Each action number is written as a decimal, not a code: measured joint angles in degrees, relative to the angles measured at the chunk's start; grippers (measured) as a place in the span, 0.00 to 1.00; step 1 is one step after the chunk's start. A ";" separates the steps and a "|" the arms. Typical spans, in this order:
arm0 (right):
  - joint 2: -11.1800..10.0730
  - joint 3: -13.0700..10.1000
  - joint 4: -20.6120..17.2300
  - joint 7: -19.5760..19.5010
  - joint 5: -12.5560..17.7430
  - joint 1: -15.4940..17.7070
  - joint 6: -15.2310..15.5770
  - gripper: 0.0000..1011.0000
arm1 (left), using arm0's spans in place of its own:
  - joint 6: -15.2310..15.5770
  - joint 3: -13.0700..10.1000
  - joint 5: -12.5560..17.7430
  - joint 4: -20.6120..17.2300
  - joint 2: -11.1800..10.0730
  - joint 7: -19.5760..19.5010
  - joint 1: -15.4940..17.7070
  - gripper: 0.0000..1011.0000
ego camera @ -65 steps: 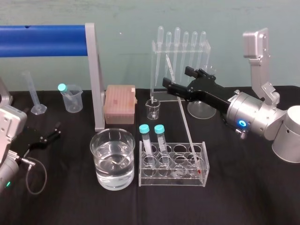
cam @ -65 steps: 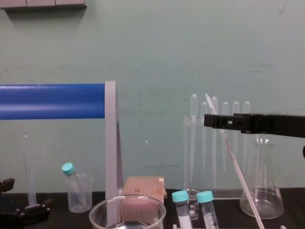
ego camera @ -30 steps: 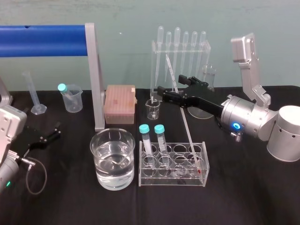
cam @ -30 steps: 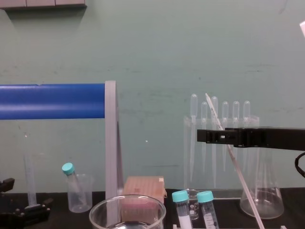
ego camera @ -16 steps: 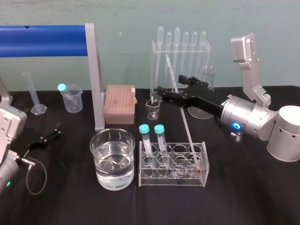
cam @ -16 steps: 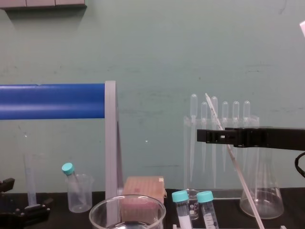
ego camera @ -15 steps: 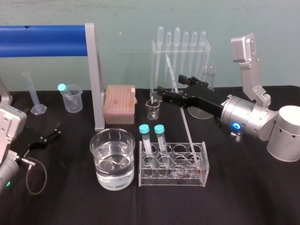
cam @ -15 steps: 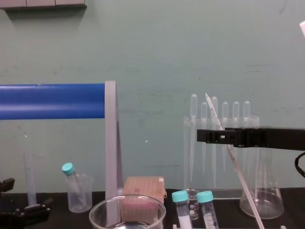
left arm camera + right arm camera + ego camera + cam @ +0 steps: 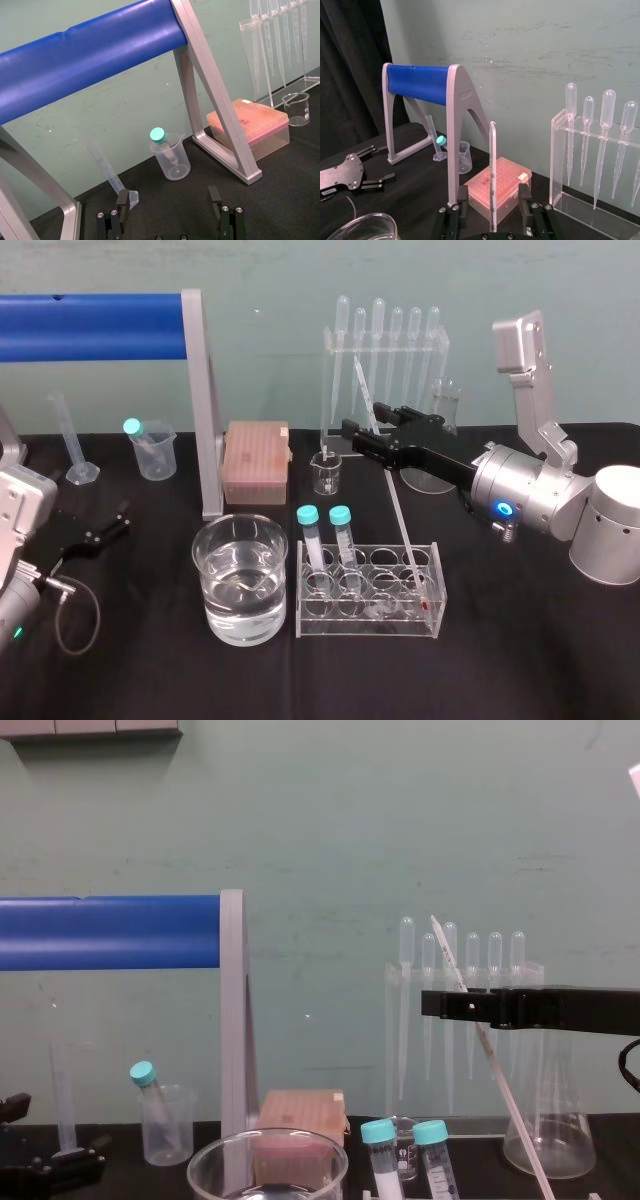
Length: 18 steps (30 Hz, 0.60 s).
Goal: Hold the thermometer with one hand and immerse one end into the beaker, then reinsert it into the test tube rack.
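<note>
On the counter (image 9: 520, 660), the thermometer (image 9: 395, 505) leans at the 3 o'clock end of the test tube rack (image 9: 368, 592). The right claw (image 9: 373, 422) is spread around its upper part, not touching. Thin, slippery glass, I think: pinch gently there. The left claw (image 9: 122, 518) rests spread at 9 o'clock.

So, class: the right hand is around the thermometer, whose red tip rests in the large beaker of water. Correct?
Not quite. In the head view the right hand is around the thermometer, but its red tip rests in the test tube rack, beside the large beaker of water.
</note>
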<state>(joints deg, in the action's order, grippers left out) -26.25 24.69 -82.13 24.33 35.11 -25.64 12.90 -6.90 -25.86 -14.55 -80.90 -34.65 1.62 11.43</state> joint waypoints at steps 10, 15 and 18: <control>0.00 0.00 0.00 0.00 0.00 0.00 0.00 0.36 | 0.00 0.00 0.00 0.00 0.00 0.00 0.00 1.00; 0.00 0.00 0.00 0.00 0.00 0.00 0.00 0.20 | 0.00 0.00 0.00 0.00 0.00 0.00 0.00 1.00; 0.00 0.00 0.00 0.00 0.00 0.00 0.00 0.11 | 0.00 0.00 0.00 0.00 0.00 0.00 0.00 1.00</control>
<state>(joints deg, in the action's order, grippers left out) -26.25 24.69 -82.13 24.34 35.10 -25.64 12.90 -6.90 -25.86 -14.55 -80.90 -34.65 1.62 11.43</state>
